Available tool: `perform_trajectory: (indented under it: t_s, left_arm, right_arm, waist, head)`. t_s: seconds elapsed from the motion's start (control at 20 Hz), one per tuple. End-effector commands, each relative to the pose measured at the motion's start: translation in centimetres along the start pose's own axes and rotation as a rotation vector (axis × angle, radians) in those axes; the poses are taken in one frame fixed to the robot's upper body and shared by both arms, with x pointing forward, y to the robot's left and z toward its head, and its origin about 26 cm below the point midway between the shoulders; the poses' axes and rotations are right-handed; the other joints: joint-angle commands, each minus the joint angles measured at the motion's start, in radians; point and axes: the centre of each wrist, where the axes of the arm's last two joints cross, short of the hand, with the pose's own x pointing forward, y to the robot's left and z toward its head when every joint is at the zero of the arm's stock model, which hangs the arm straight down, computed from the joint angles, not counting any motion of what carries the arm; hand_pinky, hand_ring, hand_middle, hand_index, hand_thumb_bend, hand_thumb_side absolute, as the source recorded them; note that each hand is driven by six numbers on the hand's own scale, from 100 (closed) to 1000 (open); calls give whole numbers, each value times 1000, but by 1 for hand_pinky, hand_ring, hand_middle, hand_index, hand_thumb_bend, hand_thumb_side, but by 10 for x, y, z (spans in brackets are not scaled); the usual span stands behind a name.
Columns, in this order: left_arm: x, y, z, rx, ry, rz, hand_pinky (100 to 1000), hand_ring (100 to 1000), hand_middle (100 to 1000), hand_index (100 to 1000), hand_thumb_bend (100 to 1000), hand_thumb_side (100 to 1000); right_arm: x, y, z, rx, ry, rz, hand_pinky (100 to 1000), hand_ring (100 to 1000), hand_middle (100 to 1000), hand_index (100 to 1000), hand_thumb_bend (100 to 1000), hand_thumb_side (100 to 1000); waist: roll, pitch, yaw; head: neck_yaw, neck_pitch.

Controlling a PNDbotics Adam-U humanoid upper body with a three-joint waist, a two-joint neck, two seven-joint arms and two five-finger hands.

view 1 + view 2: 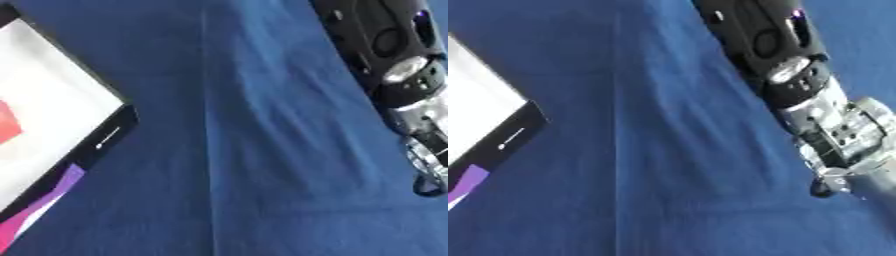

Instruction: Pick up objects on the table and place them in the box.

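Note:
The box [105,135] lies at the left edge, with a black rim, a white inside and a purple and pink print on its outer wall. A red thing [7,125] shows inside it, cut off by the view's left edge. My right arm [785,55] comes down from the upper right over the blue cloth, black with a silver wrist. Only the base of my right hand [866,176] shows at the right edge of the left eye view; the remainder is cut off. It is far from the box. No loose object shows on the cloth.
A blue cloth [227,165] with a lengthwise crease covers the table between the box and my right arm.

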Motion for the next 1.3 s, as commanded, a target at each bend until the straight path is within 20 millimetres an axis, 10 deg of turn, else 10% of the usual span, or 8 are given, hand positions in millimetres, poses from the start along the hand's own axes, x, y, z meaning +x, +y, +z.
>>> perform_trajectory:
  t_s: [0.05, 0.55, 1.3]
  left_arm:
    - [8, 11, -7, 19, -32, -26, 810, 780, 726, 842, 667, 605]
    - [2, 11, -5, 25, -16, -29, 809, 780, 725, 842, 669, 605]
    - [-2, 6, -2, 10, 6, -19, 808, 780, 724, 842, 673, 606]
  right_arm:
    - [20, -6, -4, -29, -57, -9, 840, 660, 532, 684, 100, 100]
    - [63, 33, -22, -11, -148, -19, 829, 652, 532, 683, 100, 100]
    - [122, 47, 3, 102, -339, 56, 827, 658, 538, 684, 100, 100]
  waist:
    - [21, -282, -1]
    - [21, -302, -12]
    - [11, -317, 6]
  head:
    - [9, 12]
    - [11, 34]
    - [-18, 44]
